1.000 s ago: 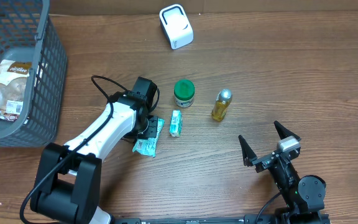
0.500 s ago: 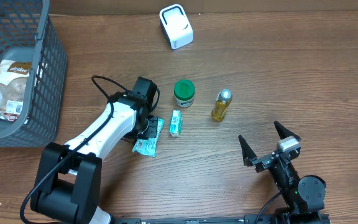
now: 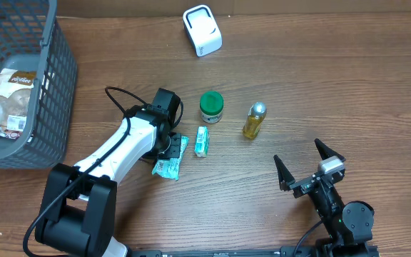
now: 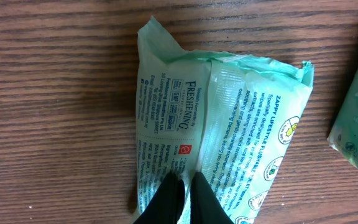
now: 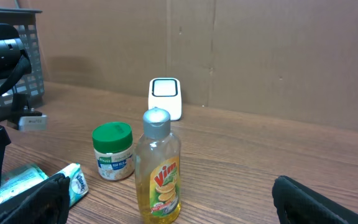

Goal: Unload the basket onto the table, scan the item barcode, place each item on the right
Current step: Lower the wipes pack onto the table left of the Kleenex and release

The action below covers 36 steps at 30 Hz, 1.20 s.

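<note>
Nothing has moved — left tool (image 4: 184, 182) stays pinched shut on the wipes pack (image 4: 229, 118); right of the pack, right tool (image 3: 310, 163) gapes; far left, basket (image 3: 63, 71) holds snack bags (image 3: 14, 100).

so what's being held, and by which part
The left gripper pinches the green wipes packet by its back seam, near one end; the right gripper is open and empty.

The left arm (image 3: 120, 146) is cased white, with black joints and a looped black cable (image 3: 107, 90). The right arm (image 3: 334, 205) is finished black.
</note>
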Tool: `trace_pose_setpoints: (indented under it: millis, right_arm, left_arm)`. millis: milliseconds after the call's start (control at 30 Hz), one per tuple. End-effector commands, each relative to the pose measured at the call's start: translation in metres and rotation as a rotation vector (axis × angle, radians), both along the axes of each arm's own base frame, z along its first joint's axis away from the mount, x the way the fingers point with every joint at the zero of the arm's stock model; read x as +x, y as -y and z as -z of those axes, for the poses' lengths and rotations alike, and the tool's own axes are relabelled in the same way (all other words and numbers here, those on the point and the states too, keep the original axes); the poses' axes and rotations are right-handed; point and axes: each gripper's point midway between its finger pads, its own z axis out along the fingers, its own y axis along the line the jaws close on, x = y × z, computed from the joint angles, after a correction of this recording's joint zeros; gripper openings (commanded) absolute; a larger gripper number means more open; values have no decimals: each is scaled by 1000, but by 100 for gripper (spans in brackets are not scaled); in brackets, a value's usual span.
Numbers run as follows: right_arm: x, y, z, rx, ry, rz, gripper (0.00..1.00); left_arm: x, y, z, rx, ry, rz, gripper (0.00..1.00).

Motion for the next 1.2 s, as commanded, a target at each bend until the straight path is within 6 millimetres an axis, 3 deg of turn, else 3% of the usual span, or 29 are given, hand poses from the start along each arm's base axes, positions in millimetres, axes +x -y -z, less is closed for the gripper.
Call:
trace_pose_setpoints:
  millis: [0,1167]
  right_arm:
    - [1,2,2,-4,6,14,100]
    - [1,2,2,-4,7,14,100]
  left_arm:
    - [1,0,2,-6,-8,-14,4]
    - [1,-2,2,6,-10,-16,4]
